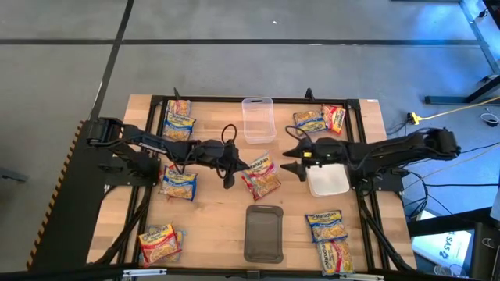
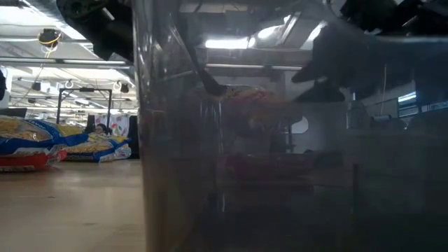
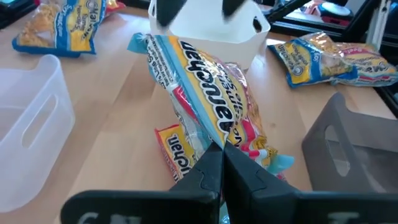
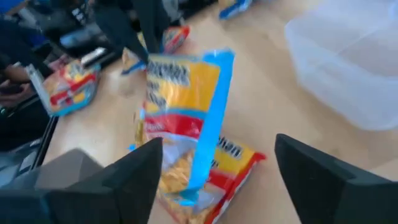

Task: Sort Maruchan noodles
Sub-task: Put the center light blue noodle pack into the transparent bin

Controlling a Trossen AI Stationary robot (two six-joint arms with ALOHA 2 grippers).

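Near the table's middle, my left gripper (image 1: 233, 170) is shut on a Maruchan noodle packet (image 3: 199, 81), yellow with blue edges and a red band, and holds it raised and tilted. Beneath it a second, red-banded packet (image 3: 177, 152) lies flat on the wood. My right gripper (image 1: 291, 161) is open just right of the pair. In its wrist view the raised packet (image 4: 183, 99) stands ahead of the gap between its fingers, untouched. Other packets lie at the far left (image 1: 178, 119), the left (image 1: 178, 184), the near left (image 1: 160, 243), the far right (image 1: 320, 119) and the near right (image 1: 328, 236). My left gripper pinches the raised packet's sealed end (image 3: 214, 142) between its two fingers (image 3: 205, 177), which come from the table's left, slanting a little downward. The packet reaches away from the fingers toward the right, tilted. Whether its lower edge (image 4: 186, 190) touches the packet beneath, I cannot tell.
A clear plastic tub (image 1: 258, 119) stands at the far middle. A white tray (image 1: 332, 182) lies under my right arm. A dark grey tray (image 1: 263, 232) lies at the near middle and fills most of the low view. Bare wood shows between the trays and packets.
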